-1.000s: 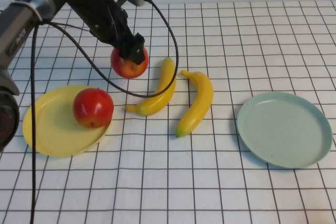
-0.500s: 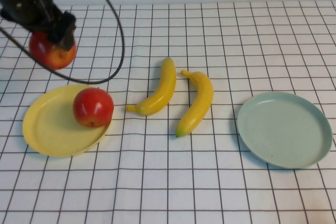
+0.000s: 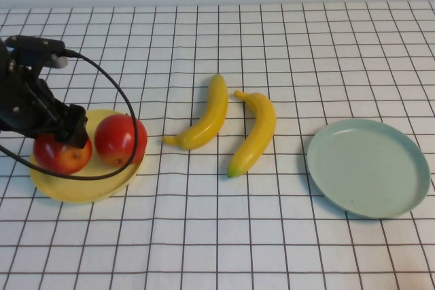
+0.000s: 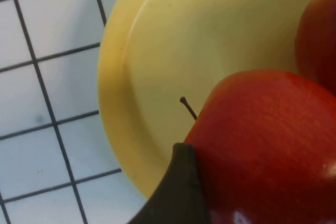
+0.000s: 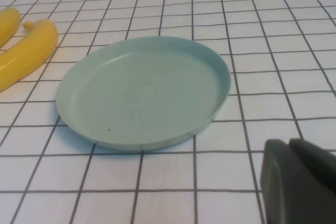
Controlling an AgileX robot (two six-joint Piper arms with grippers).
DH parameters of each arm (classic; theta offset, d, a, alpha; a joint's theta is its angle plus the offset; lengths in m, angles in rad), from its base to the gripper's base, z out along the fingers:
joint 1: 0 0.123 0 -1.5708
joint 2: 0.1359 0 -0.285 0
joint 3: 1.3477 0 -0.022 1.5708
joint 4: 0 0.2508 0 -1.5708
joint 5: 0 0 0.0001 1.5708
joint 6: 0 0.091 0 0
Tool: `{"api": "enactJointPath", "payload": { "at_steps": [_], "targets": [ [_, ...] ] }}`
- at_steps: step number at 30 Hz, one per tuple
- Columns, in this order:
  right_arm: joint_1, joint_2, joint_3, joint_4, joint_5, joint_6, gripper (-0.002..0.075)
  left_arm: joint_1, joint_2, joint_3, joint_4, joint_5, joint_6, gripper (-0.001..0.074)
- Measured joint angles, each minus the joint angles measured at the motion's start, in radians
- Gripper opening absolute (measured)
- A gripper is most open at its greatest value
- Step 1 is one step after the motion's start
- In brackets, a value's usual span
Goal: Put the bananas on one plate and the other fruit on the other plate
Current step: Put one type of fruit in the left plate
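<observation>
High view: left gripper (image 3: 62,142) grasped glossy red apple (image 3: 61,154) directly over round yellow plastic plate (image 3: 81,191), beside second apple (image 3: 120,138); right gripper (image 5: 296,182) clenched, parked.

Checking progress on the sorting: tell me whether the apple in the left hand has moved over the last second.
Yes. The apple held by the left hand went from behind the bananas leftward and down onto the yellow plate.
</observation>
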Motion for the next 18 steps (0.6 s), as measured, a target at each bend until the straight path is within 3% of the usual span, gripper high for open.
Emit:
{"api": "enactJointPath", "payload": {
  "at_steps": [3, 8, 18],
  "targets": [
    [0.0, 0.0, 0.0, 0.0, 0.0, 0.0, -0.0017, 0.0, 0.0, 0.003, -0.005, -0.046, 0.0, 0.059],
    [0.0, 0.0, 0.0, 0.0, 0.0, 0.0, -0.0017, 0.0, 0.0, 0.003, -0.009, -0.073, 0.023, 0.0667],
    [0.0, 0.0, 0.0, 0.0, 0.0, 0.0, -0.0017, 0.0, -0.004, -0.005, -0.011, -0.055, 0.036, 0.0668]
  ]
}}
